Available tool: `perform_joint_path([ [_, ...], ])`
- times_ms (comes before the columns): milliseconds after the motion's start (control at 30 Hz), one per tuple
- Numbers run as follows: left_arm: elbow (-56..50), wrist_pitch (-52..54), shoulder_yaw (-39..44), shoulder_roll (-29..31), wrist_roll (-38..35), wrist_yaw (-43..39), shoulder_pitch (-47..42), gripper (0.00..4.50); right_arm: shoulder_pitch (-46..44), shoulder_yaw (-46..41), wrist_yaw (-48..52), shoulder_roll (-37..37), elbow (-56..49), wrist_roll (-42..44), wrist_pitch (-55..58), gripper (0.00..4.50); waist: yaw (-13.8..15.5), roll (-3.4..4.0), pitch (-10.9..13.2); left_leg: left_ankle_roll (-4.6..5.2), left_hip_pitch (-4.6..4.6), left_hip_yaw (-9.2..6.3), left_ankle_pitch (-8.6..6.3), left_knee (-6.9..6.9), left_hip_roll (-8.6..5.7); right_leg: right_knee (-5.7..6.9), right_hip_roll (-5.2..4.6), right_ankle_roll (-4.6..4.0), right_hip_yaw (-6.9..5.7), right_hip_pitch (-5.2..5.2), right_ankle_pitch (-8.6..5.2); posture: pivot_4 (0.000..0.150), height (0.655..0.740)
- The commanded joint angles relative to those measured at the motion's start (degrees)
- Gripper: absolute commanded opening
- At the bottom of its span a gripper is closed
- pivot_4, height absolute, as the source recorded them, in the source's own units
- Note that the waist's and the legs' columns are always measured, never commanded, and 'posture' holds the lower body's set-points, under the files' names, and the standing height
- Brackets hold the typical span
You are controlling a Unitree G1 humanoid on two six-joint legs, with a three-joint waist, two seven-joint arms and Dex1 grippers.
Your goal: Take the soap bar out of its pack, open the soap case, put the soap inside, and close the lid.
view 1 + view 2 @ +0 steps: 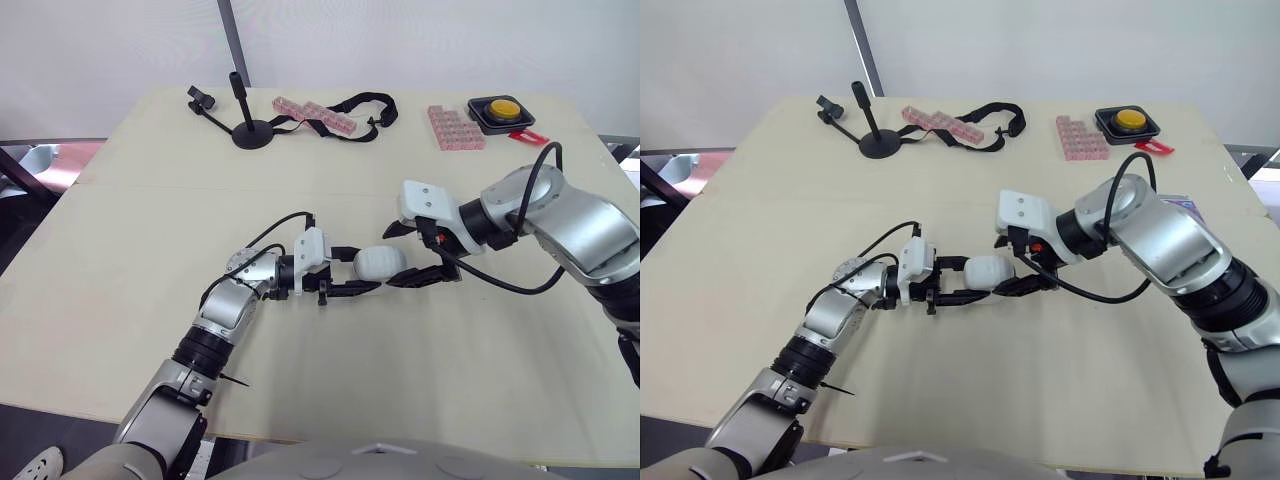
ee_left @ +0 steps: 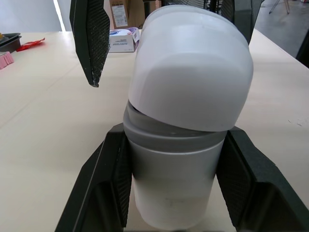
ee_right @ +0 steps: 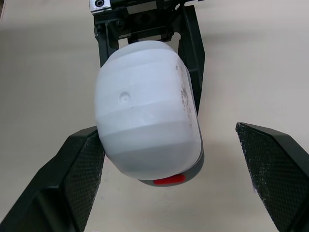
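From where I stand the job looks to be somewhere in its middle, and I can't say on which side of the soap going in. The soap case is off by itself near the middle of the bench, gripped by the left gripper, whose two black fingers clamp the grey base from either side. The white lid sits skewed on that base, tipped up along one edge and not seated flat, so I'd judge the case is either being opened or not yet shut. Nothing lets me see inside, so whether the bar is already in there I can't tell. A small red tab peeks out at the lid's end nearest the right arm; it may be the catch. A small printed box lies on the bench well beyond the right arm. It could be the soap's pack, though I can't make out if it has been emptied. The right gripper faces the left one, fingers spread wide and holding nothing. It straddles the far end of the case, with the lid between its fingers; one finger stands clear of the lid, the other I can't be sure of. If the soap is in, pressing the lid down is what's left.
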Motion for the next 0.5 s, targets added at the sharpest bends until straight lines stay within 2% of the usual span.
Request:
perform_joint_path([
  [33, -0.91, -0.11, 0.44, 0.6, 0.28, -0.11, 0.07, 1.91, -1.65, -2.61, -0.26, -0.59, -1.03, -0.25, -0.27, 4.47, 0.01, 0.0, 0.0, 0.0, 0.0, 0.0, 0.0, 0.0, 0.0, 0.0, 0.0, 0.0, 0.0, 0.0, 0.0, 0.15, 0.7096],
  [500, -1.18, 0.03, 0.44, 0.78, 0.14, -0.36, 0.14, 1.91, -1.64, -3.37, 0.33, -1.43, -1.22, 0.14, 0.71, 4.47, 0.02, 0.0, 0.0, 0.0, 0.0, 0.0, 0.0, 0.0, 0.0, 0.0, 0.0, 0.0, 0.0, 0.0, 0.0, 0.15, 0.7096],
])
